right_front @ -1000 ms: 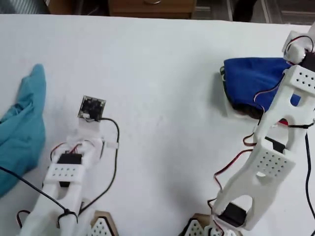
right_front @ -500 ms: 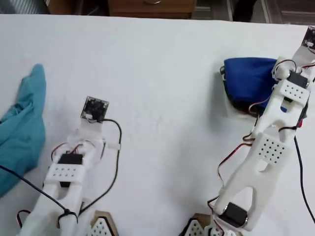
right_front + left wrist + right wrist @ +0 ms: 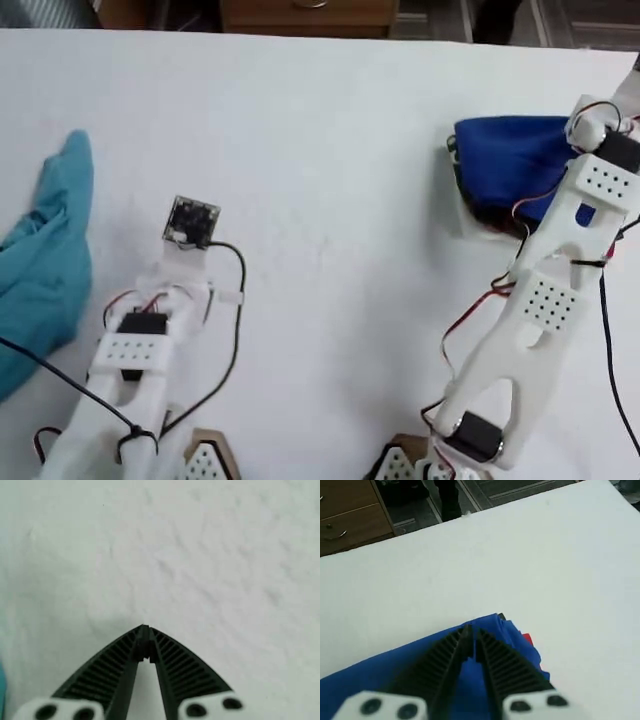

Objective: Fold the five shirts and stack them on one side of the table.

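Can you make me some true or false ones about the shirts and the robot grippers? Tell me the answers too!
1. The blue shirt lies on the right arm's side of the table. True.
2. The teal shirt sits on top of the blue shirt. False: the teal shirt lies far away, at the table's edge on the left arm's side.
3. The left gripper is shut over bare table. True.
4. The right gripper is lifting a yellow shirt. False: the right gripper is shut, holds nothing, and is over the blue shirt.
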Tool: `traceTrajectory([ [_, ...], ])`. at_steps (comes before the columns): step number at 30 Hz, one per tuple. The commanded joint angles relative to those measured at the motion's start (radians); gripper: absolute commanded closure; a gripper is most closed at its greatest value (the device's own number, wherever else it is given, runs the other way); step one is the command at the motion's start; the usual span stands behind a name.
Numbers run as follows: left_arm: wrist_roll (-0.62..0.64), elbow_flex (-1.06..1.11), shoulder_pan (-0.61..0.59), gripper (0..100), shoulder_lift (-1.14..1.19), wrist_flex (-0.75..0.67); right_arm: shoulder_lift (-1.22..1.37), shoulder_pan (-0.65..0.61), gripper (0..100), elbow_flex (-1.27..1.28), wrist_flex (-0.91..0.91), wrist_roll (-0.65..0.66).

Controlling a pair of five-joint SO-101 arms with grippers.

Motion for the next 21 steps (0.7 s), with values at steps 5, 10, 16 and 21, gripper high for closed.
traceTrajectory([
  [5, -0.008, 0.013, 0.011, 97, -0.021, -0.057, -0.199, -0.044, 97.8, -0.133, 0.381, -0.008],
  [10, -0.008, 0.013, 0.011, 97, -0.021, -0.055, -0.306, -0.050, 97.8, -0.132, 0.605, -0.008],
  [16, -0.008, 0.013, 0.011, 97, -0.023, -0.052, -0.487, -0.067, 97.8, -0.078, 0.619, 0.000],
  [21, -0.008, 0.013, 0.011, 97, -0.023, -0.052, -0.717, -0.127, 97.8, 0.120, 0.619, 0.052],
])
